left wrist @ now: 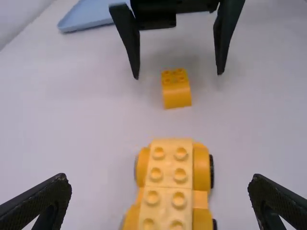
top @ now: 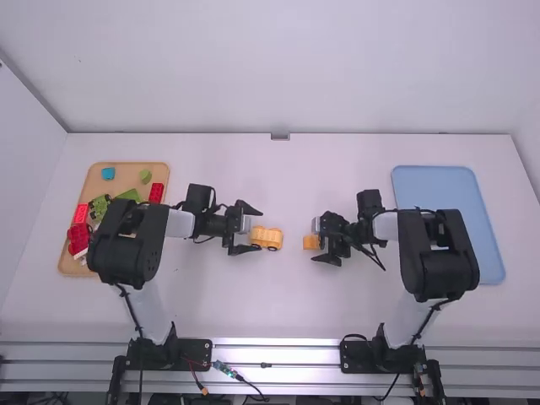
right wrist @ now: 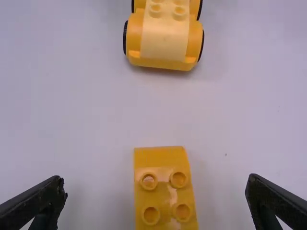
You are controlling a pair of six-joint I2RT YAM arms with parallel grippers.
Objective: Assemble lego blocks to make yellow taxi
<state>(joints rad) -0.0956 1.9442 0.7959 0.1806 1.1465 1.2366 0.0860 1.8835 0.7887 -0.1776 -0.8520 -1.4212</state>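
yellow block (right wrist: 164, 191) sits between right jaws (top: 319, 241), gaps along both edges.

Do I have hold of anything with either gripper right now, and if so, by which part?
Nothing is held: the left gripper is open around the yellow car base, the right gripper open around the small yellow block.

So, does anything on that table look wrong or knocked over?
No, nothing stands out: the yellow car base stands on its wheels, and the small yellow block sits studs up, apart from it.
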